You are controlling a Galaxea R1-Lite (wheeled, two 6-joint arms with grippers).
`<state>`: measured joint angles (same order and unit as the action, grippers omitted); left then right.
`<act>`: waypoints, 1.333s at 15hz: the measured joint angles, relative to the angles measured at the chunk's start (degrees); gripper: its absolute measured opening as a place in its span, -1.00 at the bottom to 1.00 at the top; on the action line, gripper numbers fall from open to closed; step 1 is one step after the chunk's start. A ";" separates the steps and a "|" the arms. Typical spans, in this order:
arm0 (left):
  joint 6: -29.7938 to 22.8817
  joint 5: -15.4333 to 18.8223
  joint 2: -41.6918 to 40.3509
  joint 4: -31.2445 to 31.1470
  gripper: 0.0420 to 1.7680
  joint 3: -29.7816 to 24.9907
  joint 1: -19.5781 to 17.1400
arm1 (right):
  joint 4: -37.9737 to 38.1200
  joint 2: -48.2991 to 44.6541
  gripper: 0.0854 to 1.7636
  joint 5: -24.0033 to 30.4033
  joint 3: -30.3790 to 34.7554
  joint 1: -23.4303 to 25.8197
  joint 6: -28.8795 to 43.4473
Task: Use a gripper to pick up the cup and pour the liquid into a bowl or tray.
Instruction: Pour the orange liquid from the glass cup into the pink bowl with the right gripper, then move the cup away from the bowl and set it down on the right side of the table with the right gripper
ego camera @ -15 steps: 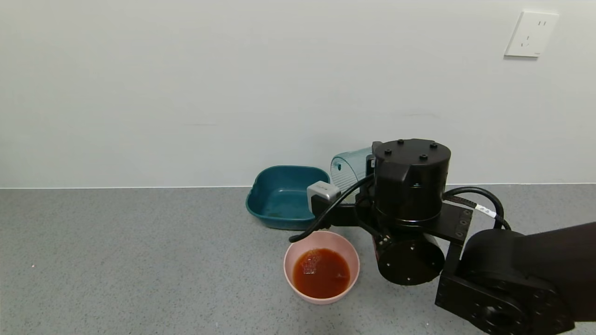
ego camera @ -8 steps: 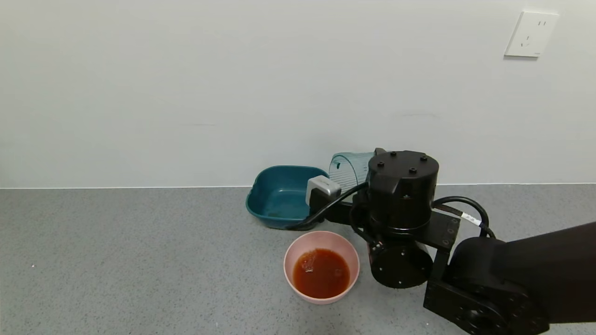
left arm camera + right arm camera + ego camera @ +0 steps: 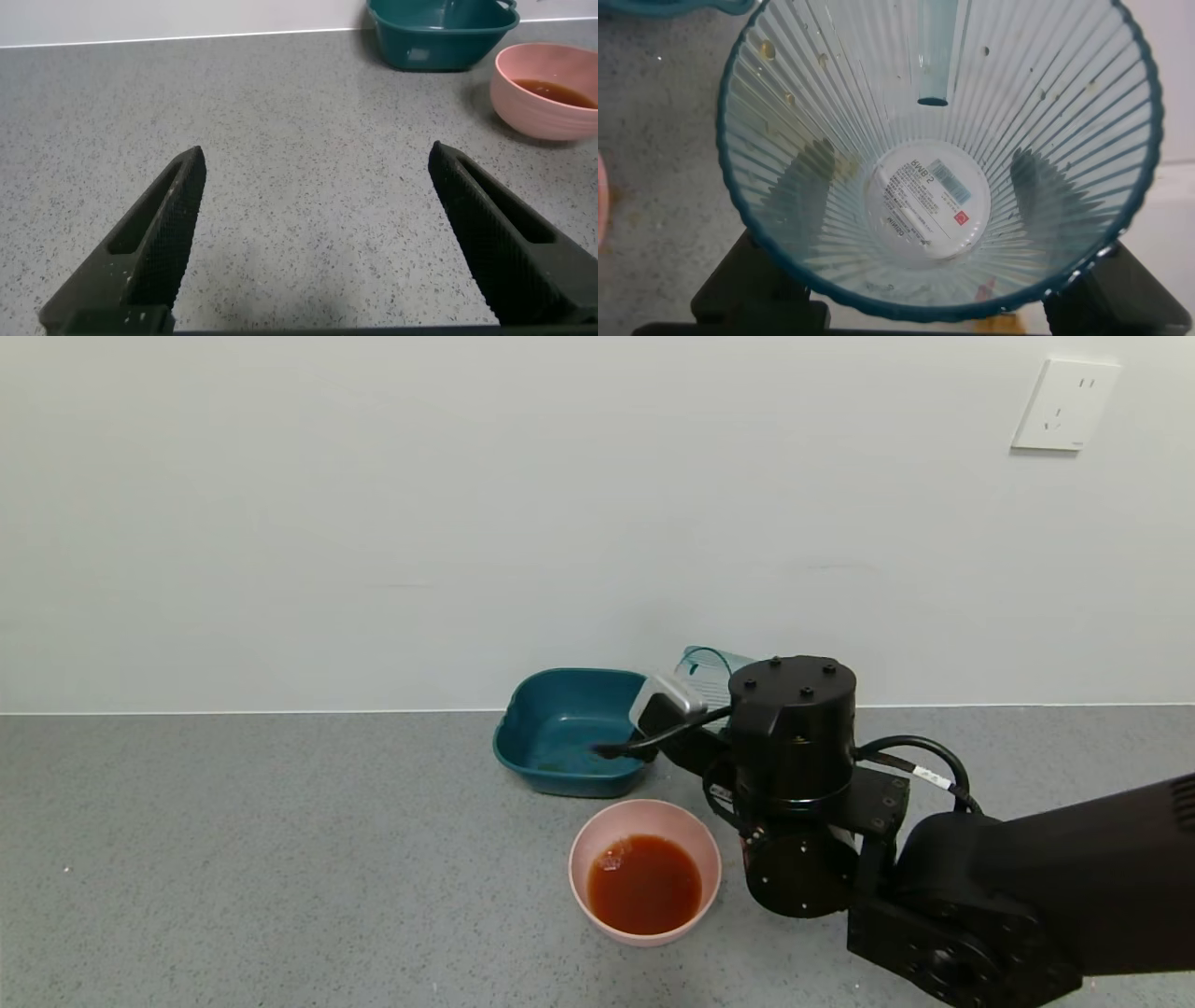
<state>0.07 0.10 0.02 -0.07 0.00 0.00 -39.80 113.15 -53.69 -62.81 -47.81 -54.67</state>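
The pale pink bowl (image 3: pixel 644 870) stands on the grey counter and holds the reddish-orange liquid (image 3: pixel 644 883); it also shows in the left wrist view (image 3: pixel 551 89). My right gripper (image 3: pixel 724 709) is shut on the translucent blue-green ribbed cup (image 3: pixel 711 674), holding it behind and to the right of the bowl, near the wall. In the right wrist view the cup (image 3: pixel 938 159) is empty apart from a few drops, and the fingers show as dark shapes through both sides. My left gripper (image 3: pixel 316 245) is open and empty over bare counter, out of the head view.
A dark teal square tub (image 3: pixel 569 728) stands by the wall behind the bowl, left of the cup; it also shows in the left wrist view (image 3: pixel 439 35). A white wall socket (image 3: pixel 1064 403) is at the upper right.
My right arm has lowered a little with the cup, which has turned from lying tipped by the teal tub partway towards upright. The liquid in the bowl has settled.
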 joint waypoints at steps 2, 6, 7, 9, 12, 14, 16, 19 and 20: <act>0.02 0.01 0.00 0.00 0.94 0.00 0.00 | 4.28 -0.69 0.47 1.21 -0.01 0.55 8.37; 0.02 0.00 0.00 0.00 0.94 0.00 0.00 | 15.36 -3.86 0.47 8.40 -0.09 1.95 27.56; 0.02 0.00 0.00 -0.02 0.94 0.00 0.00 | 16.79 -4.69 0.47 10.64 -0.10 2.06 31.78; 0.02 0.00 0.00 0.00 0.94 0.00 0.00 | 17.73 -6.24 0.47 16.51 -0.01 2.74 39.85; 0.00 -0.02 0.00 0.00 0.94 0.00 0.00 | 17.73 -9.40 0.47 26.67 2.58 5.58 48.66; 0.02 0.00 0.00 0.00 0.94 0.00 0.00 | 16.69 -12.32 0.47 33.66 7.00 10.11 50.99; 0.02 0.00 0.00 0.00 0.94 0.00 0.00 | 14.90 -15.49 0.47 42.50 11.62 16.18 51.68; 0.02 0.00 0.00 0.02 0.94 0.00 0.00 | 9.07 -20.08 0.47 53.36 18.69 24.03 52.31; 0.02 0.00 0.00 -0.02 0.94 0.00 0.00 | 7.84 -21.20 0.47 54.04 20.86 25.12 52.75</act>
<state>0.10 0.10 0.02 -0.10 0.00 0.00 -31.96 91.95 0.35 -41.95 -22.69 -1.93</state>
